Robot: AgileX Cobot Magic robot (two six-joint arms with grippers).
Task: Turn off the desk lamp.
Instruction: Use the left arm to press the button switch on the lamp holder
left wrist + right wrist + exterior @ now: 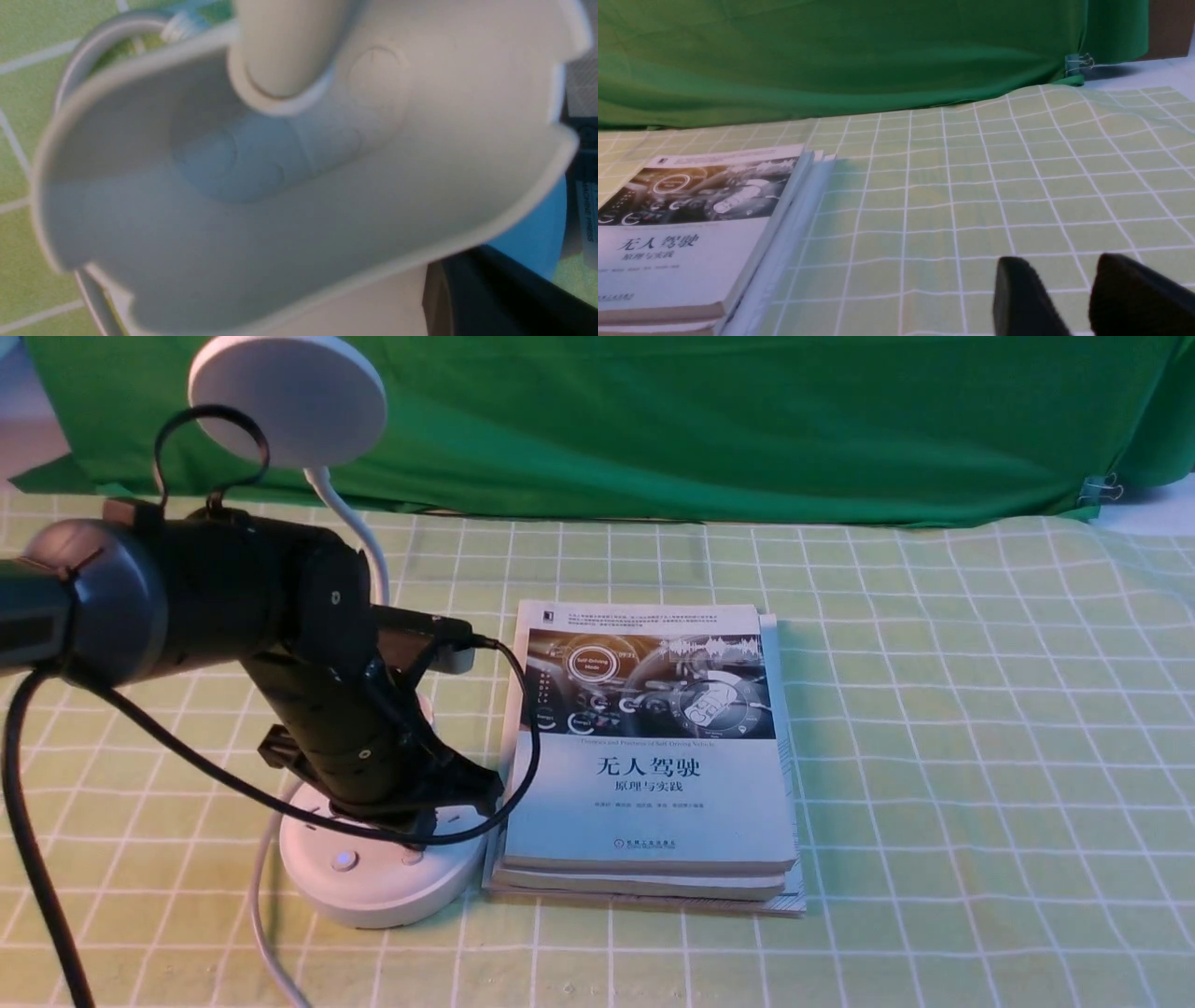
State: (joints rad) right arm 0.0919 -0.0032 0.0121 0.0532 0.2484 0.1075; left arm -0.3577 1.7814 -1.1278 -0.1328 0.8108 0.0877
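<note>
Front view: a green-checked tablecloth (934,756) fills the desk. A stack of books (653,803) lies near the centre. The desk lamp (373,891) stands at the stack's 9 o'clock, its round base just beside the books.

The lamp looks like light white plastic. Its disc head (288,397) sits on a thin bendy neck (359,523), so it would probably sway or tip if taken high up. It needs no grasp. I judge a straight downward press on one of the two buttons (344,861) at the base's 6 o'clock rim is best, since a sideways push could slide the base on the cloth.

The left arm (308,663) bends steeply down over the base. The left gripper (425,821) is low above the top of the base, at 1 o'clock from the buttons. Its jaws are shut. Its wrist camera shows mostly the lamp's blurred white plastic (233,233).

The right gripper (1059,280) holds nothing, its fingers (1017,298) slightly parted above bare cloth, at the books' 3 o'clock.
</note>
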